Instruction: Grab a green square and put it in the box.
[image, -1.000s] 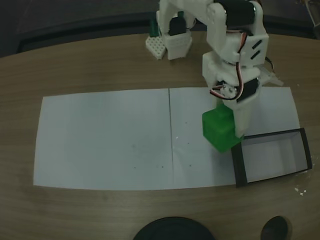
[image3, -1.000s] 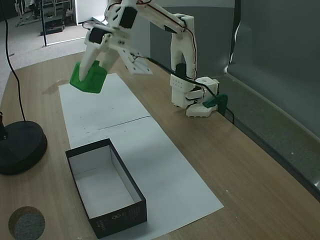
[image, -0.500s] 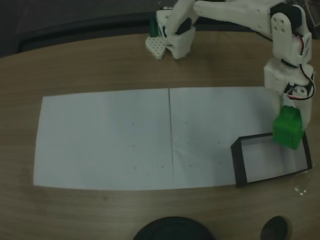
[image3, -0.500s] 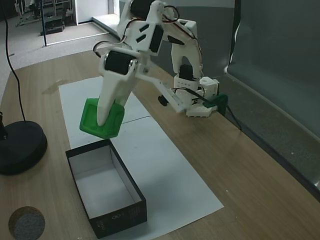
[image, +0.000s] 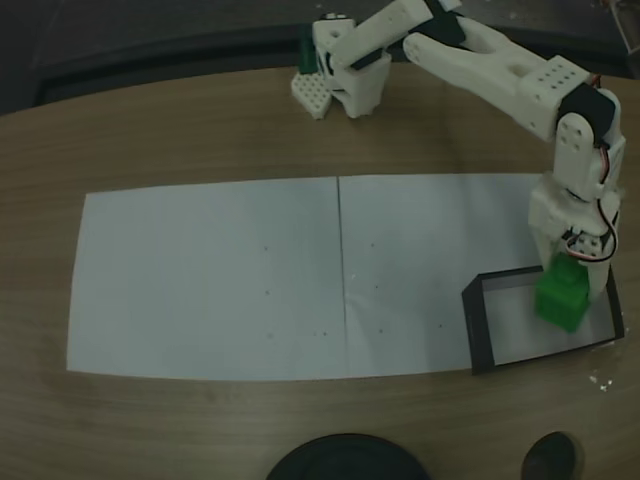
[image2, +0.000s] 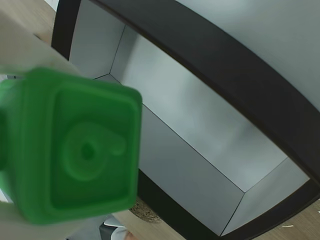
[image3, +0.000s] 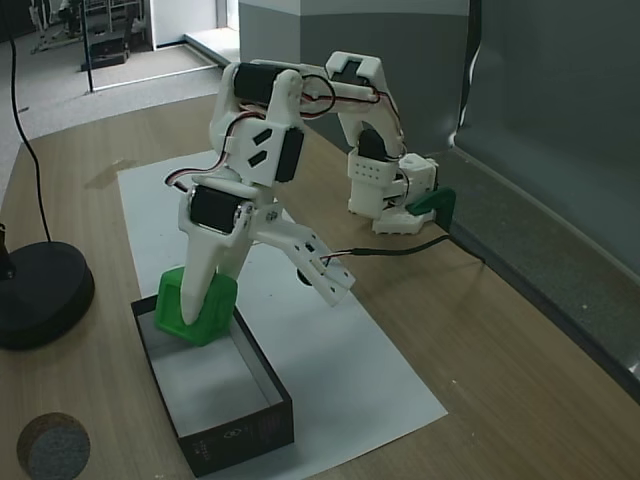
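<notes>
The green square is a bright green cube with a round stud. It hangs at the far end of the box, low between its black walls. My gripper slants down from above and is starting to open around it. In another fixed view the white finger lies over the green square, which sits partly above the rim of the box. The wrist view has the green square close at the left, with the box's white floor below it.
Two white paper sheets lie under the box on the wooden table. The arm's base and a white studded brick stand at the back. A black round stand and a small dark disc sit beside the box.
The arm swung the green square from above the paper across to the box, then lowered it down between the box's walls. The gripper has started to open around it.
</notes>
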